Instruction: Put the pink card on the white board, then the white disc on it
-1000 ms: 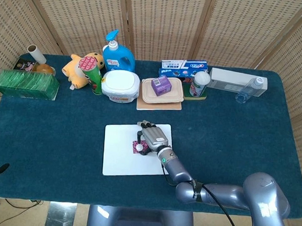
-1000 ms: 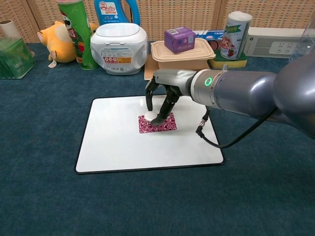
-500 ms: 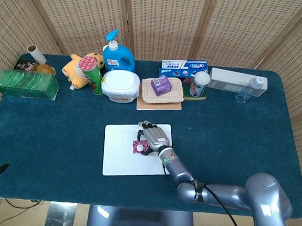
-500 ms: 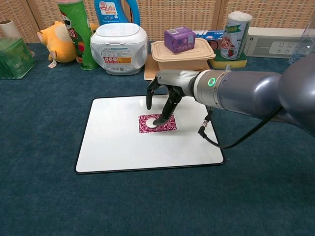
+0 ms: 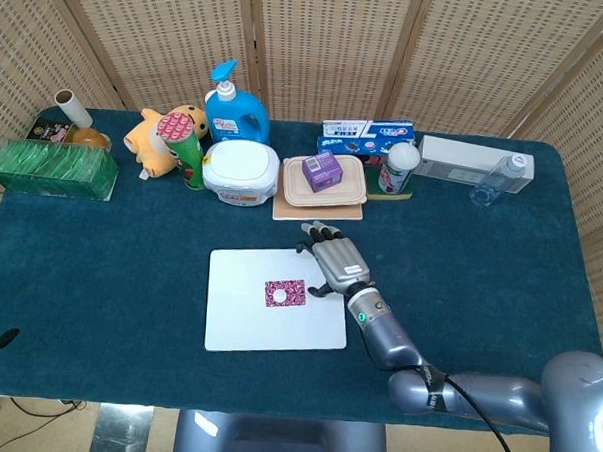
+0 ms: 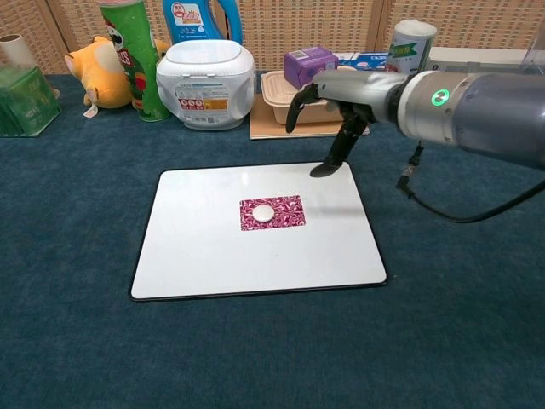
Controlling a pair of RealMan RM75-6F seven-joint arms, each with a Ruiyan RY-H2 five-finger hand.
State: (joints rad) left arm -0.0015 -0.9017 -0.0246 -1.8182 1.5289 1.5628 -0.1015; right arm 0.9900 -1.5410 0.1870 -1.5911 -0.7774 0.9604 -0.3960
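White board lies near on the blue worktop. Pink card flat at board centre, white disc on top of it. Right hand at 2 o'clock from the card, raised over the board's far right corner, fingers spread wide, holding nothing. Tan lunchbox behind it. Left hand not visible.

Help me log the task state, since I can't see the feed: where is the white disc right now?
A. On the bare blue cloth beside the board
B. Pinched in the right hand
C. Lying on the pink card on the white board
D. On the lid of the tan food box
C: the white disc lies on the pink card on the white board, and the right hand is above the board's far right corner, holding nothing.
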